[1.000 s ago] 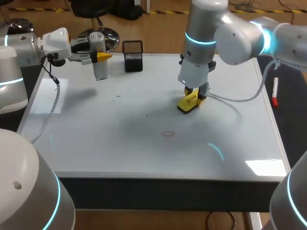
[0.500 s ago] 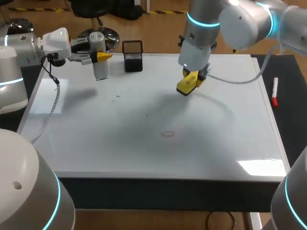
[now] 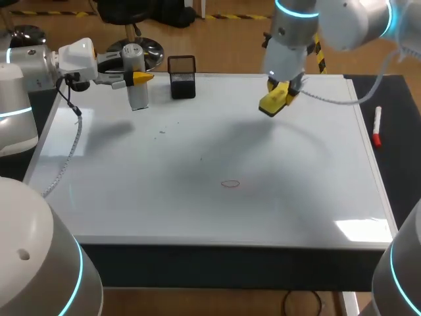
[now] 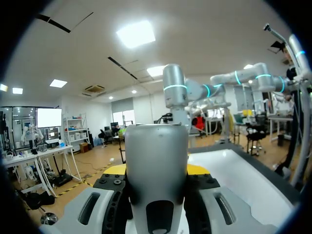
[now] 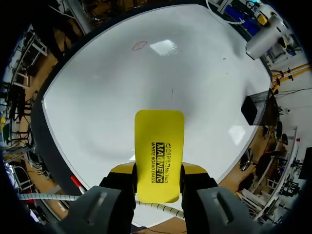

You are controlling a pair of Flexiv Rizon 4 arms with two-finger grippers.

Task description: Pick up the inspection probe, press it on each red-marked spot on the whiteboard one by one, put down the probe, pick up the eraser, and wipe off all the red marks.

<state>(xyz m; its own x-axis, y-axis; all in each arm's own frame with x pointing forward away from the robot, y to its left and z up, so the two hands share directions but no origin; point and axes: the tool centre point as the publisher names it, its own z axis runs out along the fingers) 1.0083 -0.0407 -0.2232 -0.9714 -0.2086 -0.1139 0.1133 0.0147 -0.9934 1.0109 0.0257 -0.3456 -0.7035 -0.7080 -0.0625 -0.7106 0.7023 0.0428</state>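
Stage shown: erasing. I judge the wiping step to be in hand, with the tool held aloft, not rubbing.

- One whiteboard [image 3: 197, 138] forms nearly the whole surface.
- Of my two arms, the left arm [image 3: 26, 72] comes in at the far left corner. The right arm [image 3: 329, 23] stands over the far right part.
- The left claw [image 3: 135, 78] is clenched on the inspection probe [image 3: 138, 97], a grey cylinder held upright near the far edge. It stands just left of one black mesh pen holder [image 3: 182, 78]. I cannot tell whether the probe's foot touches the board. The probe has not been put down, though the task lists that before erasing.
- The right claw [image 5: 159, 174] is clenched on the yellow eraser [image 5: 159, 141], gripping its two long sides. The eraser hangs tilted above the far right part of the surface, clear of the board.
- One red-capped marker [image 3: 377, 126] lies on the dark strip just beyond the right edge.
- One red mark [image 3: 230, 184] is visible. It is a small oval outline near the middle, toward the near edge and well apart from the eraser.

Next move, as I read it: carry the eraser toward the far right corner, away from the oval.

Count: one probe, one eraser, one holder, one marker, one mark, two claws.
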